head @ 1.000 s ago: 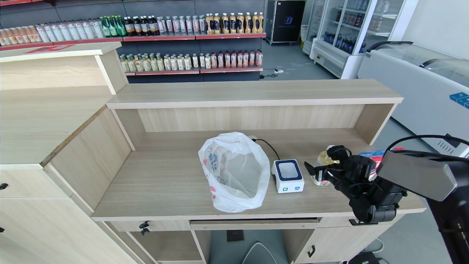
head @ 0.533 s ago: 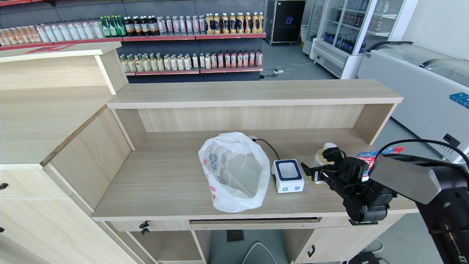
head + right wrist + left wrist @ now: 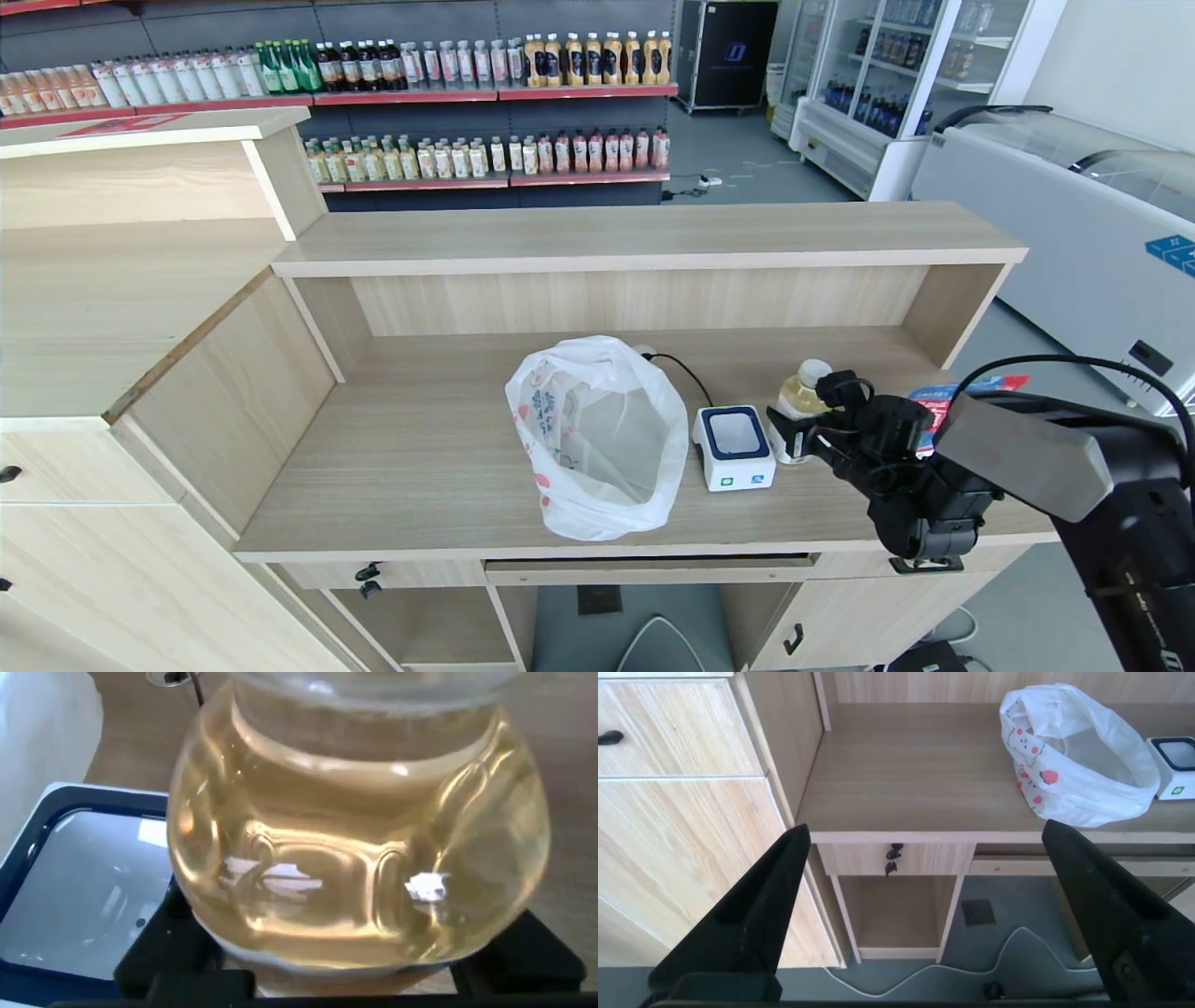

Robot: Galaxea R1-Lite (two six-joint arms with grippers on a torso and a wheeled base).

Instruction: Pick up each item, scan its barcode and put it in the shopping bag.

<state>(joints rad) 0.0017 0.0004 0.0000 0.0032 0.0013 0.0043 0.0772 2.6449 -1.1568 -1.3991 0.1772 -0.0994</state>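
My right gripper (image 3: 792, 431) is shut on a clear bottle of yellow drink (image 3: 799, 401) with a white cap, holding it upright just right of the white barcode scanner (image 3: 733, 447). Up close, the bottle (image 3: 355, 849) sits between the black fingers, with the scanner's blue-rimmed window (image 3: 84, 896) beside it. The white shopping bag (image 3: 597, 434) stands open left of the scanner. My left gripper (image 3: 924, 915) hangs open off the counter's front left, above the floor, with the bag (image 3: 1078, 751) far ahead of it.
A red and blue packet (image 3: 952, 397) lies at the counter's right end behind my right arm. A black cable (image 3: 677, 369) runs from the scanner to the back. The counter's raised shelf (image 3: 644, 233) overhangs the rear. The desk left of the bag is bare wood.
My right gripper has closed on the bottle right beside the scanner. The left arm and the bag have not moved.
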